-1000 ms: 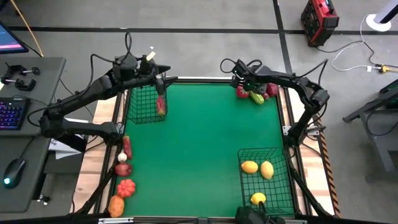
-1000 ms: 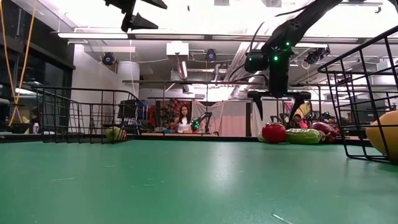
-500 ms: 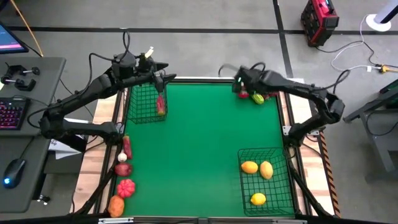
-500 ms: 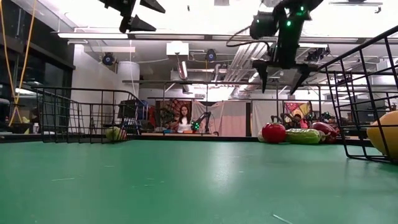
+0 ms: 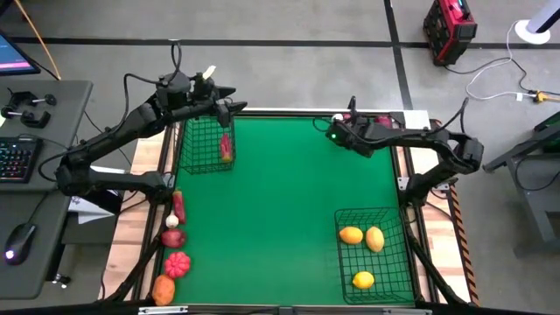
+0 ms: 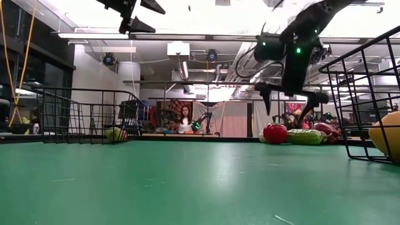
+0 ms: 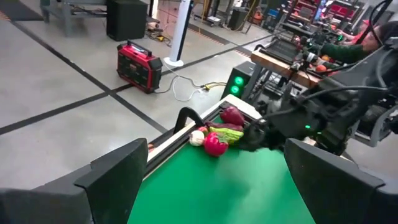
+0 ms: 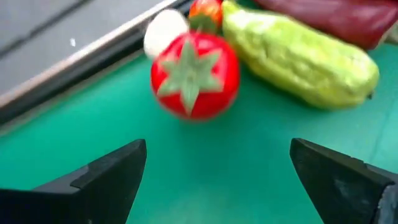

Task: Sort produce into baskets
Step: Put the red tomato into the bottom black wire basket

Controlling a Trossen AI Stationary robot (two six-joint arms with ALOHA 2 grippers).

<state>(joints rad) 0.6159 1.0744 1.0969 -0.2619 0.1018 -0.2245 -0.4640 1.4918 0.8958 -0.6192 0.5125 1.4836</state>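
Note:
My right gripper (image 5: 338, 132) hangs open over the far right corner, just above and short of a red tomato (image 8: 194, 74). Beside the tomato lie a green vegetable (image 8: 298, 59), a dark red one (image 8: 336, 15) and a small white one (image 8: 165, 30), all resting on the green mat. My left gripper (image 5: 229, 105) stands open, high over the small basket (image 5: 203, 144), which holds a red and yellow piece (image 5: 227, 146). The larger basket (image 5: 374, 254) at the near right holds three yellow pieces (image 5: 351, 234).
Along the table's left edge lie a red and white piece (image 5: 178, 208), a dark red one (image 5: 172, 237), a red ribbed one (image 5: 177, 263) and an orange one (image 5: 164, 289). The middle of the green mat (image 5: 280, 210) is bare. A person sits beyond the far edge (image 6: 185, 119).
My right gripper has risen from over the produce pile, rolled about its wrist, and come down again a little toward the near edge, beside the tomato. It has stayed open. The produce has not moved.

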